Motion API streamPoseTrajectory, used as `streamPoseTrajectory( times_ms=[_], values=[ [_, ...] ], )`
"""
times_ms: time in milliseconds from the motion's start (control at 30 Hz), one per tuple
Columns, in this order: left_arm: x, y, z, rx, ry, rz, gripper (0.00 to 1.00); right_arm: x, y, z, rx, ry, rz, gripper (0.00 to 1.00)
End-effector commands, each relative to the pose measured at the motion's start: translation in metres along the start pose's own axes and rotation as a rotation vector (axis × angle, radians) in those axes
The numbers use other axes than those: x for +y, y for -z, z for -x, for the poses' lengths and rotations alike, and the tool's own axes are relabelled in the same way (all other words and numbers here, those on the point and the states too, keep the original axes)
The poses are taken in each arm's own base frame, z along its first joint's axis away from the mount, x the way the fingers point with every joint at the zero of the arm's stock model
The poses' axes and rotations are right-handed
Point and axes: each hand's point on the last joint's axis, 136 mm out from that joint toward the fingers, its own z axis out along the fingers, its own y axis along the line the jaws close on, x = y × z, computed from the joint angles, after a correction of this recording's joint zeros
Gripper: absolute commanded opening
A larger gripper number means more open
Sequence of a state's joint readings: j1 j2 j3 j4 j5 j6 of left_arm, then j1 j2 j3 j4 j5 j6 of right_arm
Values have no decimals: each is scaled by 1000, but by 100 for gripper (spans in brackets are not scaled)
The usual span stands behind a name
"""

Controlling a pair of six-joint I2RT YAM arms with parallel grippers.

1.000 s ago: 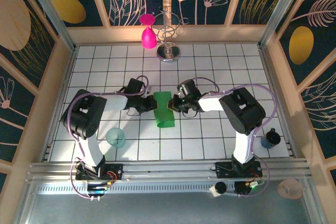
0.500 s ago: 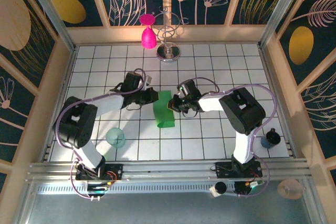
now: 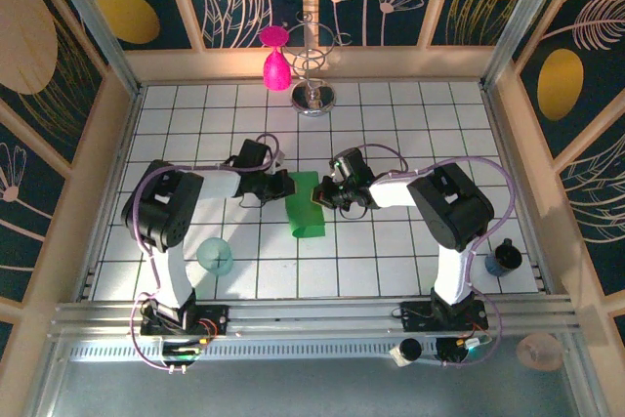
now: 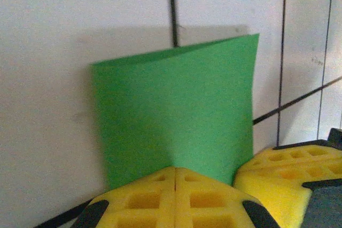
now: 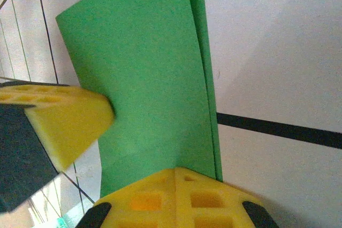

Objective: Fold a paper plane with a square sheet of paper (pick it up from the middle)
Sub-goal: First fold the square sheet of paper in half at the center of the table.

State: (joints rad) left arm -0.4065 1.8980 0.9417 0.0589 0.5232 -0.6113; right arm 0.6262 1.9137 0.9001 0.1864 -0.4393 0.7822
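Paper [image 3: 305, 204], a thin floppy green sheet, is being pinned at opposite edges by the closed left gripper [image 3: 285, 186] and closed right gripper [image 3: 317, 197].

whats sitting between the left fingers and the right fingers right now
The folded green sheet of paper lies between the left fingers and the right fingers, clearest in the top external view.

1. A folded green paper [image 3: 305, 204] lies on the middle of the table [image 3: 391, 271], its long side running near to far.
2. The left gripper [image 3: 284, 186], closed, meets the paper's left edge.
3. The right gripper [image 3: 319, 195], closed, meets its right edge.
4. A teal cup [image 3: 216, 256] stands near-left of the paper.
5. A pink object [image 3: 276, 69] is at the back.
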Motion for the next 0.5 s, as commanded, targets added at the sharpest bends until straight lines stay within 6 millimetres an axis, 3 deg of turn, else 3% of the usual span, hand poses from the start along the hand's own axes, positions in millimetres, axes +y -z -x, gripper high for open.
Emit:
streamPoseTrajectory(
  times_ms=[0,67,167,333,467],
  values=[
    [58,20,10,-58,37,172,7,-147,8,-77,174,-149,-502,2],
    [63,27,15,-74,34,189,7,-147,8,-78,175,-150,-503,2],
    [54,37,26,-109,22,176,7,-146,9,-77,170,-150,-500,2],
    [0,53,37,-170,-13,15,7,-144,9,-75,166,-149,-495,2],
    [-32,43,32,-154,-23,-80,7,-144,7,-75,165,-149,-490,2]
  ],
)
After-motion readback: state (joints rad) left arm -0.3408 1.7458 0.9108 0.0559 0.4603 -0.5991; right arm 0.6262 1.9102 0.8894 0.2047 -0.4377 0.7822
